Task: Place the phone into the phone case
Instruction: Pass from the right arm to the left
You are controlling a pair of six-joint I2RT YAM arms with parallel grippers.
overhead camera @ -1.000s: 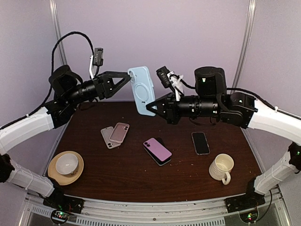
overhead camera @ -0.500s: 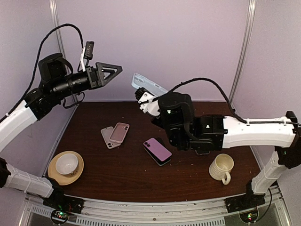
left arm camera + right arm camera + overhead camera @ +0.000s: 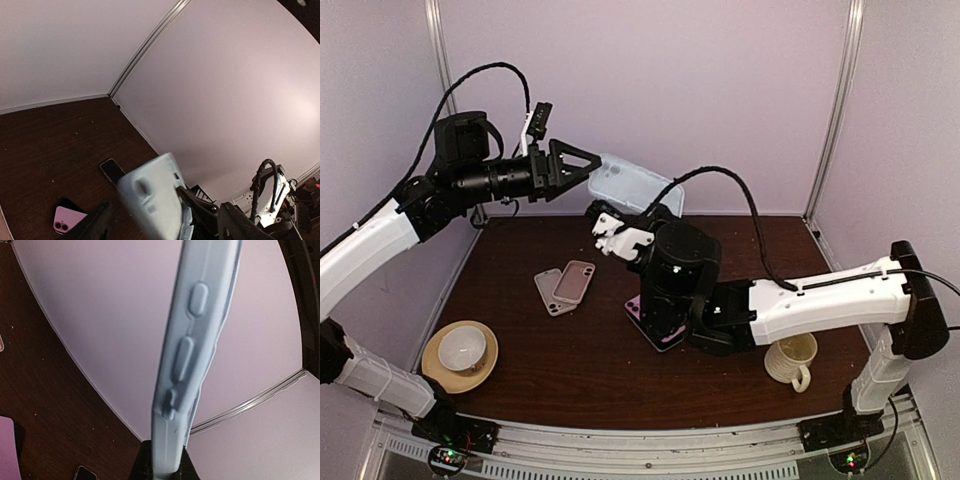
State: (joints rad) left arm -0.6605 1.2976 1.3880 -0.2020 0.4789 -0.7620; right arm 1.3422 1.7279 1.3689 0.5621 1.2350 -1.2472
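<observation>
Above the back of the table [image 3: 530, 395], gripping a pale blue phone case [image 3: 632, 186] by its lower end in the right pincer [image 3: 162, 466], clamped tight on it, with the case raised and tilted. Holding the left pincer [image 3: 584, 165] spread wide around the case's upper end; cannot tell whether touching. Showing the pink phone [image 3: 663, 330] flat on the table under the right arm, partly hidden. Also showing two overlapping spare cases [image 3: 565, 286] at left, a cup on a saucer [image 3: 461, 351] near left, and a ribbed mug [image 3: 792, 358] near right.

Right arm [image 3: 800, 295] overhangs pink phone [image 3: 636, 310] — cases [image 3: 565, 286] at left unobstructed.
</observation>
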